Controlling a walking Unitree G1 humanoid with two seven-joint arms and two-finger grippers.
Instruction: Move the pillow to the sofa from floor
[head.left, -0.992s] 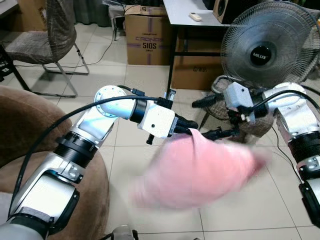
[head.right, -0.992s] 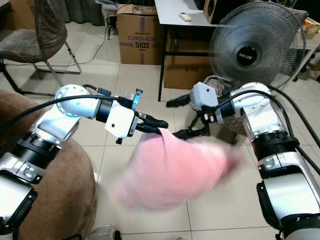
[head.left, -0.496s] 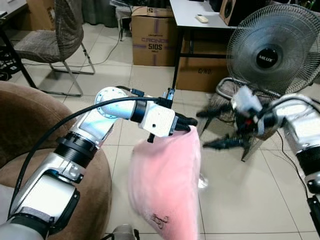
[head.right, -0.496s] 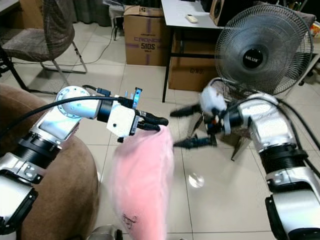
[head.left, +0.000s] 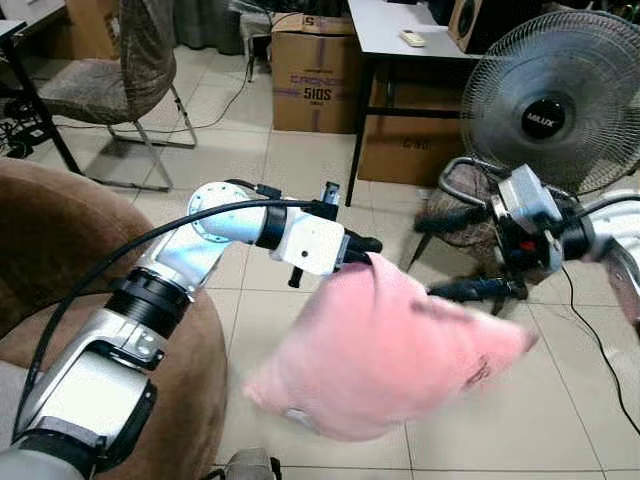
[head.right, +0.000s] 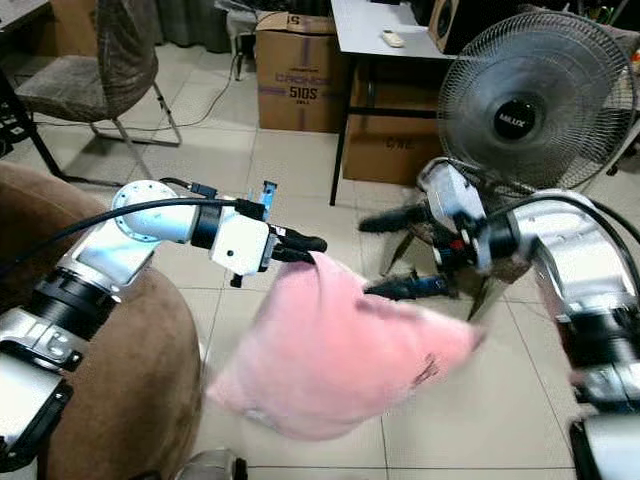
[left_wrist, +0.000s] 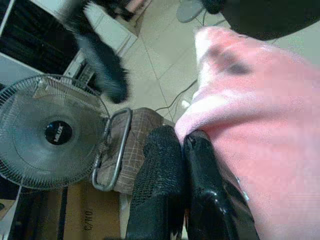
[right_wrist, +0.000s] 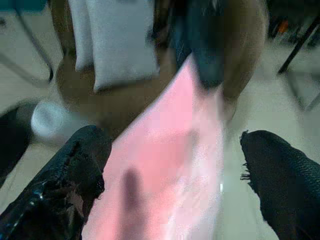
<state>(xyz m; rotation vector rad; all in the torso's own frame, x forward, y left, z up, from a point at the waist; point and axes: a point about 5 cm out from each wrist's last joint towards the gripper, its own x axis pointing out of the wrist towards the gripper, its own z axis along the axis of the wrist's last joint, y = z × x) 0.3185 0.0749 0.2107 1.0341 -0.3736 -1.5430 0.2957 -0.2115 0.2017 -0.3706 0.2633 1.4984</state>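
Note:
A pink pillow (head.left: 390, 350) hangs above the tiled floor, blurred as it swings out to the right. My left gripper (head.left: 366, 250) is shut on its top corner; in the left wrist view the two fingers (left_wrist: 170, 190) pinch the pink cloth (left_wrist: 260, 130). To the right of the pillow my right gripper (head.left: 475, 255) stands open, its fingers spread with the pillow's right end just below the lower finger. In the right wrist view the pillow (right_wrist: 165, 180) lies between the wide-apart fingers (right_wrist: 75, 165). The brown sofa (head.left: 60, 270) is at the left.
A standing fan (head.left: 555, 95) and a small stool (head.left: 455, 205) stand behind my right gripper. Cardboard boxes (head.left: 312, 70) sit under a white desk (head.left: 400, 25) at the back. A chair (head.left: 115, 75) stands at the back left. Grey cushions (right_wrist: 115, 40) lie on the sofa.
The pillow hung straight down half a second ago and has swung out to the right again. My right gripper has stayed beside the pillow, fingers open. The left gripper keeps its hold.

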